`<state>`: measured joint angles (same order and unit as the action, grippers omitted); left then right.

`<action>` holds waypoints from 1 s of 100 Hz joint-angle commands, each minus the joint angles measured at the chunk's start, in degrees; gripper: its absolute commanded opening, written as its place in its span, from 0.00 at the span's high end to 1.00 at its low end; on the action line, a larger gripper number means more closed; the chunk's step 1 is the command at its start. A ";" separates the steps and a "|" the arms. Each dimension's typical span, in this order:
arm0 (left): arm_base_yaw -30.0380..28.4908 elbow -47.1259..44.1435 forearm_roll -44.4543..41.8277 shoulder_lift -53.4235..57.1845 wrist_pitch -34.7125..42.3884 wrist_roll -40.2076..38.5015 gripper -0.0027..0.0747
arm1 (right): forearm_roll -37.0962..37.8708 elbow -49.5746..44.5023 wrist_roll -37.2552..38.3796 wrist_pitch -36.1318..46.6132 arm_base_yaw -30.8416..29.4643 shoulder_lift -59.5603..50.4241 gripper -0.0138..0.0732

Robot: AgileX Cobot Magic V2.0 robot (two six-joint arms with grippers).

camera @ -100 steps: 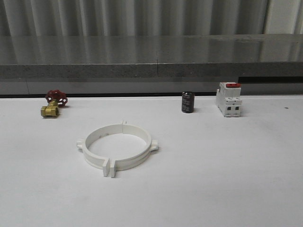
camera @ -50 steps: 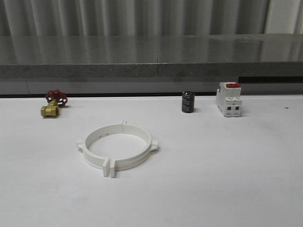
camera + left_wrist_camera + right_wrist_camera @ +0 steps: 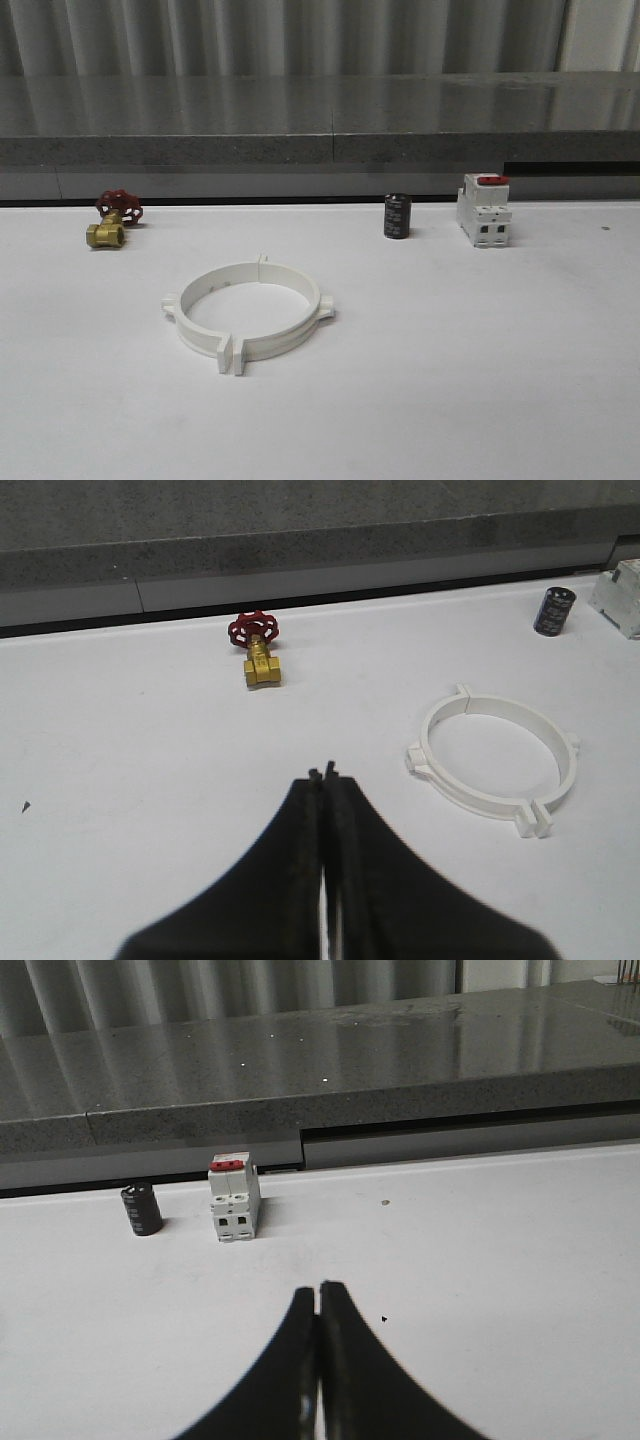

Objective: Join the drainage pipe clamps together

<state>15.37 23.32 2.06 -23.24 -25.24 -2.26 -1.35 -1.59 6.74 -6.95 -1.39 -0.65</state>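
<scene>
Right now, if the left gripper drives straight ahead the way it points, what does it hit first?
Probably the brass valve. The left gripper, shut and empty, points slightly right of it over bare table. The clamp ring lies well off that line. Depth is uncertain.

Two clamp halves (image 3: 248, 312) (one ring), one valve (image 3: 112, 219), one capacitor (image 3: 397, 216) — one switch (image 3: 483, 209).

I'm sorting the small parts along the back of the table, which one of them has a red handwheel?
The brass valve at the back left. The switch is only red on top, and the black cylinder has no red.
</scene>
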 commanded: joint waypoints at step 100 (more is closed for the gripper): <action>-10.20 -13.49 -2.38 17.08 18.14 -0.03 0.99 | 0.15 0.91 -0.66 4.45 -0.30 -1.12 0.92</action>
<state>5.97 10.86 0.00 -8.97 -12.17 -2.26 -1.35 -1.59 6.74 -6.95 -1.39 -0.65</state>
